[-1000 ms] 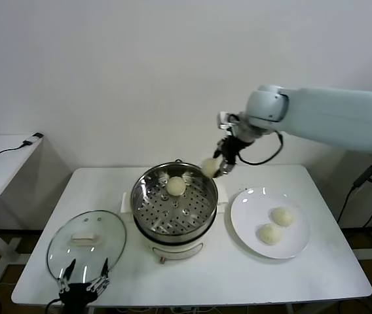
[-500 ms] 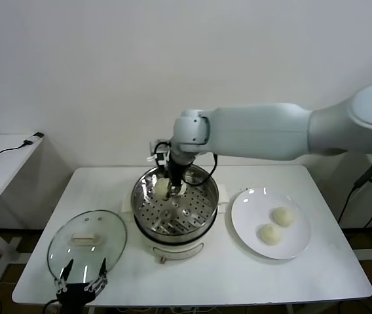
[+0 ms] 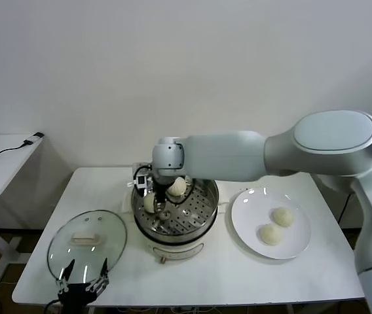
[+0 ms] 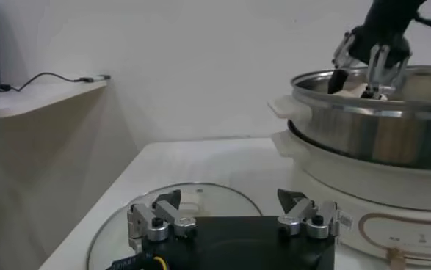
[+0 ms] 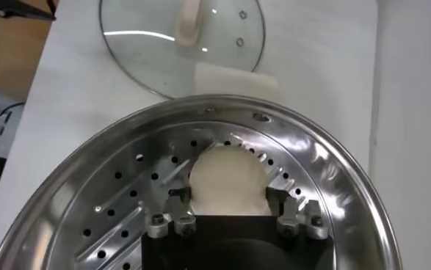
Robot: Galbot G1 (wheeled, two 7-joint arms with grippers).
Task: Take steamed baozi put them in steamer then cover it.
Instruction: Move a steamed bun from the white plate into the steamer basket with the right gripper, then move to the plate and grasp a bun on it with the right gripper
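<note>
Steel steamer holds two baozi: one between my right gripper's parted fingers, resting on the perforated floor, one behind. Two more wait on the plate. Lid lies on the table; left gripper hangs open over its near edge. Roughly half loaded, covering not yet done.

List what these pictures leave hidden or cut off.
- Head view: the right gripper and arm cover part of the steamer floor and of both baozi inside.
- Right wrist view: plate out of frame; steamer rim cut off.
- Left wrist view: the left gripper hides much of the cover; steamer floor unseen.
</note>
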